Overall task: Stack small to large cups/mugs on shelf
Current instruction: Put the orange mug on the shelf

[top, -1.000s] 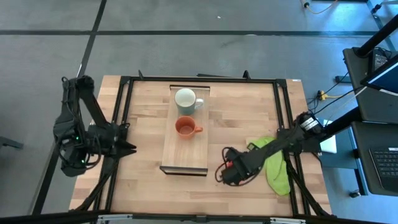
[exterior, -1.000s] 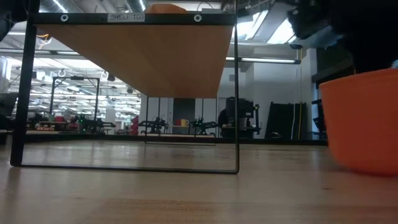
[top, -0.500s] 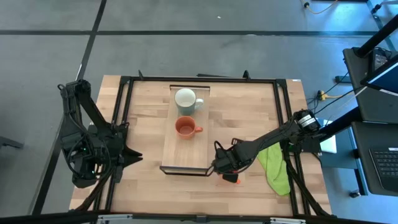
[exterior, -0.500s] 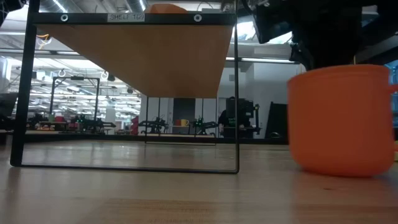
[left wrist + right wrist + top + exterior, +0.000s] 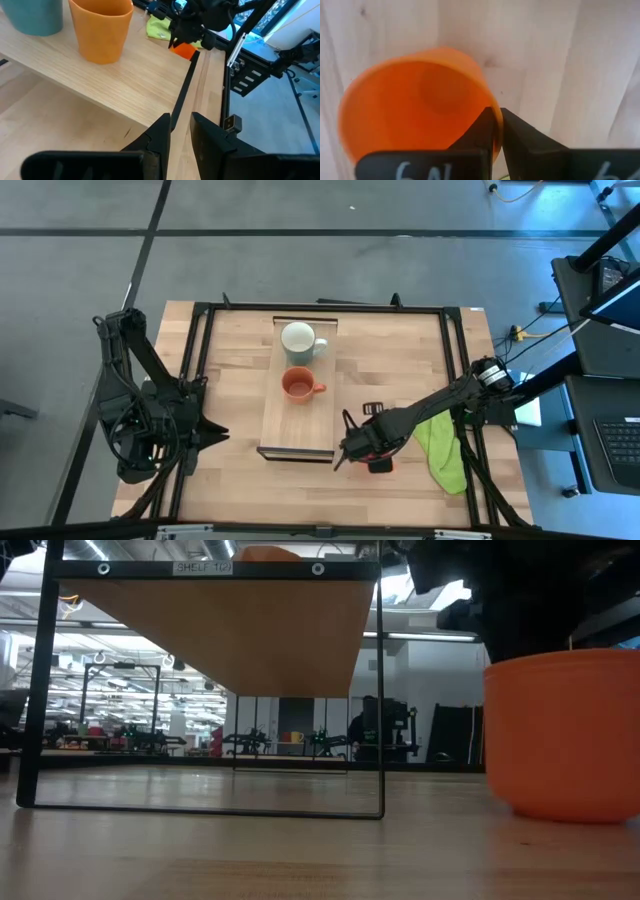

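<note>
The bright orange-red mug stands upright on the tabletop just off the shelf's near right corner; it also shows in the high view. My right gripper is shut on it from above. The light-wood shelf carries the pale grey-green mug at its far end and the brownish-orange mug at its middle, both on their bases. My left gripper waits by the table's left edge, fingers nearly together and empty. My right gripper pinches the orange-red mug's rim wall, one finger inside the mug and one outside. The fingers come from above, pointing down. The mug stays upright, its base at the tabletop.
A green cloth lies on the table to the right of the mug. A black frame runs around the table. The shelf's near end is bare.
My right gripper has gone from beside the green cloth toward the table's left, to the shelf's near right corner, taking the orange-red mug with it upright and low over the tabletop. My left arm has shifted a little toward the near edge.
</note>
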